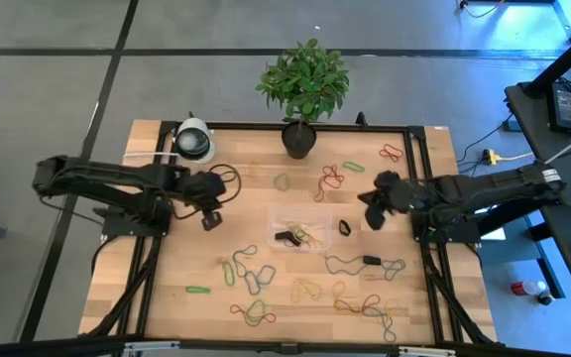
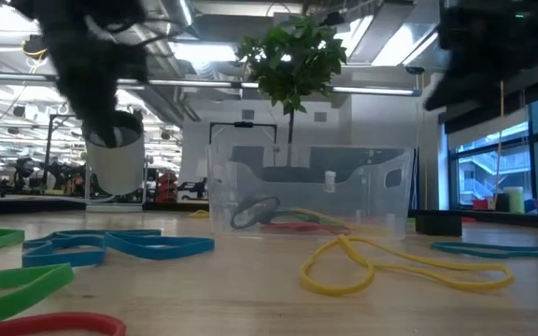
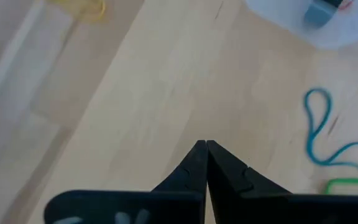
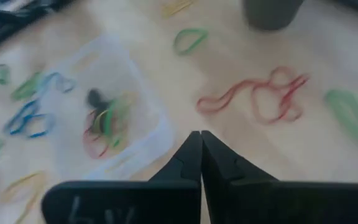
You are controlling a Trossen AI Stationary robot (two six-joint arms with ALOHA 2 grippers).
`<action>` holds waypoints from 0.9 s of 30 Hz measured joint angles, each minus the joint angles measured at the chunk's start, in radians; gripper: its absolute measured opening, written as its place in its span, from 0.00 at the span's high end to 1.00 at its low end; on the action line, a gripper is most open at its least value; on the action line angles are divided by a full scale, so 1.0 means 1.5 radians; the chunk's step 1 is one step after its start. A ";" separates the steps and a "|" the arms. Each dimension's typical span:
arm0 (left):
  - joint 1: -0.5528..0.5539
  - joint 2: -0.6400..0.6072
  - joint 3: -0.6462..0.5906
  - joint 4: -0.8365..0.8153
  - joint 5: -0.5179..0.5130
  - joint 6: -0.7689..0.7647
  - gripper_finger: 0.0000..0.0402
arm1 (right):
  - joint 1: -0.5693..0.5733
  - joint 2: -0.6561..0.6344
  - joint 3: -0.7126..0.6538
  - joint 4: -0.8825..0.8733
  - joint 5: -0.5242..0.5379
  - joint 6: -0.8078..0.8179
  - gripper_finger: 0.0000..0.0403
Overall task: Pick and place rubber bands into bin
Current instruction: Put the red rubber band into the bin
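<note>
Clear shallow plastic bin (image 1: 300,230) mid-desk holds several coloured rubber bands (image 4: 107,121); left hand (image 3: 205,148) and right hand (image 4: 200,138) both pressed together, empty.

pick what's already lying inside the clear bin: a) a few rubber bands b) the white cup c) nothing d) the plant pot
a: the right wrist view shows several rubber bands bunched inside the clear bin, and the low view shows some behind its front wall.
</note>
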 joint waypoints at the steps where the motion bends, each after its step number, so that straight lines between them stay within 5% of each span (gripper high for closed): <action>1: 0.006 -0.017 -0.022 0.011 0.003 0.001 1.00 | -0.022 0.028 0.023 -0.001 -0.001 -0.015 1.00; 8: 0.044 -0.085 -0.084 0.043 0.005 0.020 1.00 | -0.171 0.253 0.197 -0.021 -0.062 -0.119 1.00; 16: 0.080 -0.093 -0.085 0.065 0.009 0.088 1.00 | -0.310 0.488 0.359 -0.141 -0.117 -0.043 0.94; 27: 0.093 -0.093 -0.085 0.066 0.021 0.090 1.00 | -0.410 0.659 0.384 -0.172 -0.157 -0.029 0.71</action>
